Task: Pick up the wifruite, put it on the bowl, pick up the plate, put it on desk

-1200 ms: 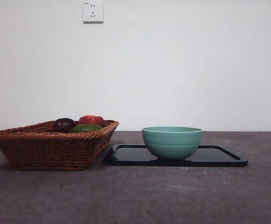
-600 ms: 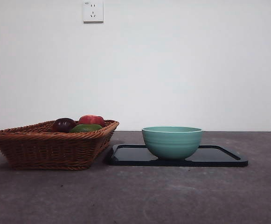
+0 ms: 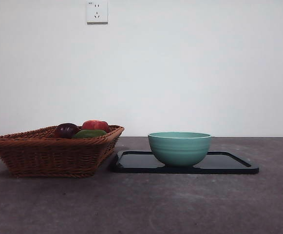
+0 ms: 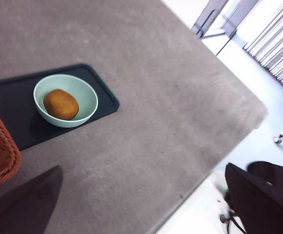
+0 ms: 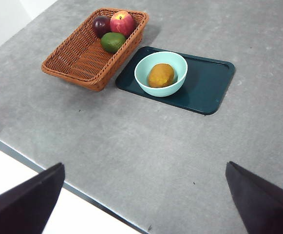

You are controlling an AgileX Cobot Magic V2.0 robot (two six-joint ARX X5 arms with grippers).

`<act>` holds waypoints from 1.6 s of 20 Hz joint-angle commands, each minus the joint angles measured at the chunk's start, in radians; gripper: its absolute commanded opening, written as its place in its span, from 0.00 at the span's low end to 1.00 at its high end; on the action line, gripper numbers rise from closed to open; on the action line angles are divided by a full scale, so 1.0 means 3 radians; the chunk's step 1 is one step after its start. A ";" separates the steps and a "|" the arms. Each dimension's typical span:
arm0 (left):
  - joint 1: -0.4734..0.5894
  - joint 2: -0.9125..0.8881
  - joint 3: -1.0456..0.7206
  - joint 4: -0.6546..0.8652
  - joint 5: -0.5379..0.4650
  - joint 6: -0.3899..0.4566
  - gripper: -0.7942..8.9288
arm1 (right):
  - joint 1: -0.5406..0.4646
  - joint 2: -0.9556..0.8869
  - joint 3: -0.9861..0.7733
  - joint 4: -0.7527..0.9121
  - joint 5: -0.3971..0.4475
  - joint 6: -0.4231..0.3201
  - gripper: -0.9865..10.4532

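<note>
Both grippers hang high with their jaws wide apart and hold nothing, while from left to right the basket (image 5: 92, 48) of fruit sits at the upper left, then the wifruite (image 5: 161, 75) lies inside the bowl (image 5: 146, 78) on the dark plate (image 5: 209, 83), all on the desk (image 5: 180, 156).

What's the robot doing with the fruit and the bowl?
Right now nothing is being held. The orange-brown wifruite already lies inside the mint bowl, and the bowl stands on a dark tray on the desk. Beside the tray is a wicker basket with a red apple, a dark purple fruit and a green fruit. Both arms are up high, away from everything; the left gripper and right gripper are open.
</note>
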 commanded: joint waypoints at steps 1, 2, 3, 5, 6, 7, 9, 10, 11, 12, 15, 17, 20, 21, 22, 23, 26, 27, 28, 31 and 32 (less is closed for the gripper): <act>0.0017 0.0393 0.0137 0.0058 -0.0020 -0.0078 0.63 | 0.0018 0.0009 0.0029 0.0106 0.0001 0.0010 0.57; 0.0048 0.0614 0.0225 0.0041 -0.0018 -0.0080 0.63 | 0.0018 0.0009 0.0029 0.0104 0.0001 0.0010 0.57; 0.0067 0.0799 0.0314 0.0023 -0.0015 -0.0079 0.63 | 0.0018 0.0009 0.0029 0.0104 0.0001 0.0009 0.57; 0.0134 0.1209 0.0576 -0.0114 -0.0015 -0.0080 0.63 | 0.0018 0.0009 0.0029 0.0106 0.0001 0.0009 0.57; 0.0172 0.1441 0.0744 -0.0221 -0.0015 -0.0075 0.63 | 0.0018 0.0009 0.0029 0.0104 0.0003 0.0009 0.57; 0.0202 0.1640 0.0894 -0.0314 -0.0015 -0.0071 0.63 | 0.0018 0.0009 0.0029 0.0104 0.0003 0.0008 0.57; 0.0266 0.2063 0.1237 -0.0520 -0.0014 -0.0005 0.63 | 0.0018 0.0009 0.0029 0.0106 0.0003 -0.0003 0.57; 0.0294 0.2280 0.1428 -0.0617 -0.0006 0.0062 0.63 | 0.0018 0.0009 0.0029 0.0106 0.0003 -0.0004 0.57; 0.0319 0.2478 0.1611 -0.0720 0.0004 0.0136 0.63 | 0.0018 0.0009 0.0029 0.0106 0.0003 -0.0008 0.57; 0.0348 0.2674 0.1806 -0.0829 0.0004 0.0192 0.63 | 0.0018 0.0009 0.0029 0.0104 0.0003 -0.0031 0.57; 0.0444 0.3262 0.2462 -0.1222 0.0004 0.0243 0.63 | 0.0018 0.0009 0.0029 0.0106 0.0003 -0.0065 0.57; 0.0515 0.3649 0.2951 -0.1495 0.0006 0.0280 0.63 | 0.0018 0.0009 0.0029 0.0104 0.0003 -0.0065 0.57; 0.0598 0.4143 0.3558 -0.1733 0.0014 0.0434 0.63 | 0.0018 0.0009 0.0029 0.0094 0.0003 -0.0065 0.57; 0.0627 0.4276 0.3694 -0.1737 0.0014 0.0512 0.63 | 0.0018 0.0009 0.0029 0.0092 0.0003 -0.0064 0.57; 0.0671 0.4390 0.3803 -0.1742 0.0022 0.0520 0.63 | 0.0018 0.0009 0.0029 0.0092 0.0001 -0.0064 0.57; 0.0712 0.4491 0.3880 -0.1726 0.0079 0.0518 0.63 | 0.0018 0.0009 0.0029 0.0090 0.0000 -0.0064 0.57; 0.0824 0.4669 0.3937 -0.1550 0.0223 0.0501 0.63 | 0.0018 0.0009 0.0029 0.0080 0.0000 -0.0064 0.57; 0.0851 0.4712 0.3937 -0.1470 0.0223 0.0500 0.63 | 0.0018 0.0009 0.0029 0.0079 0.0000 -0.0064 0.57; 0.0868 0.4752 0.3937 -0.1391 0.0228 0.0476 0.63 | 0.0018 0.0009 0.0029 0.0079 -0.0001 -0.0062 0.57; 0.0893 0.4799 0.3937 -0.1216 0.0266 0.0477 0.63 | 0.0018 0.0009 0.0029 0.0071 0.0000 -0.0061 0.57; 0.0893 0.4805 0.3937 -0.1176 0.0266 0.0477 0.63 | 0.0018 0.0009 0.0029 0.0064 -0.0001 -0.0061 0.57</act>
